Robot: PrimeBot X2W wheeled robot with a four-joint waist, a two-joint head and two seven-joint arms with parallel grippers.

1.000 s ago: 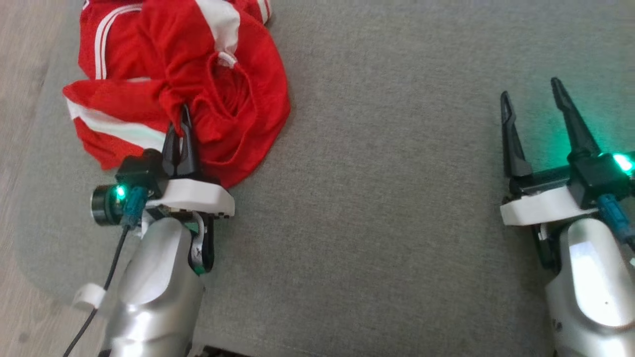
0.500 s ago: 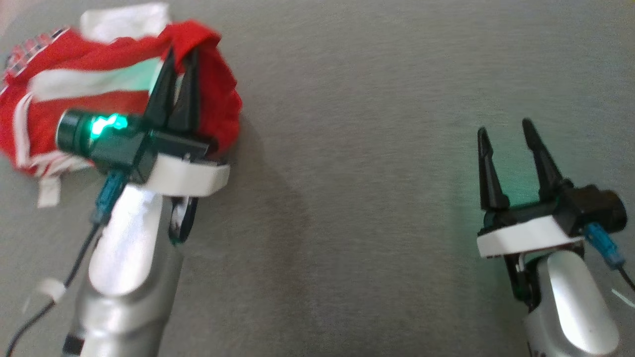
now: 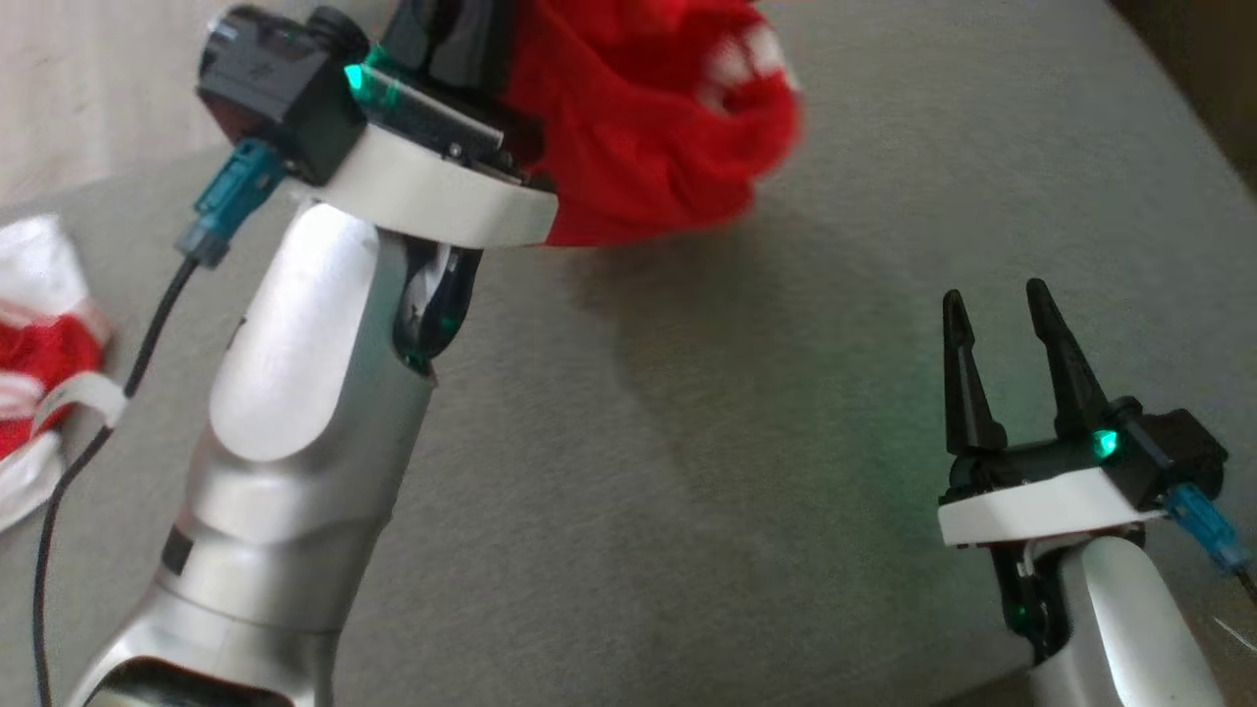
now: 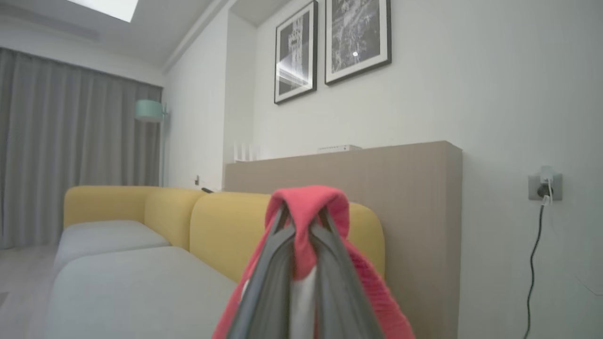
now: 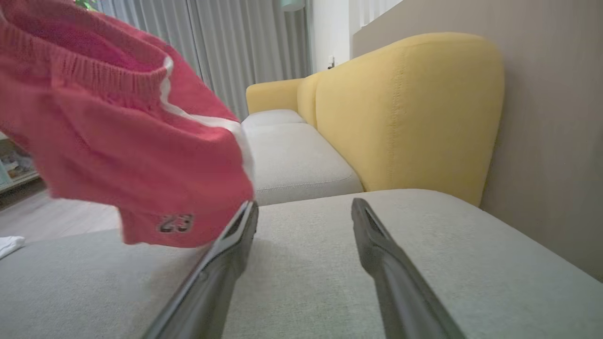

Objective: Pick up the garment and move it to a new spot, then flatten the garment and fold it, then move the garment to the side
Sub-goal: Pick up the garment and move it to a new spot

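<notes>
Between the pressed-together fingers of the left gripper (image 4: 301, 226), a fold of the red garment (image 4: 308, 202) is pinched; the cloth drapes over the fingertips and falls down either side of them. From the head view, the rest of the garment (image 3: 648, 147) bunches just beyond and to the right of that gripper, blurred, with its shadow lying on the grey seat cushion (image 3: 687, 491) underneath. Well off to the right, the right gripper (image 3: 994, 292) sits low over the same cushion with its fingers spread apart and nothing between them. Seen along those fingers, the garment (image 5: 118, 155) hangs up and to the left of them, apparently clear of the cushion, showing a ribbed band, a white stripe and the number 23 near its lower edge. A yellow backrest (image 5: 414, 108) rises ahead and to the right of the right gripper. To the left of the left forearm, another red-and-white cloth (image 3: 39, 334) lies at the cushion's edge; it is separate from the held garment.
</notes>
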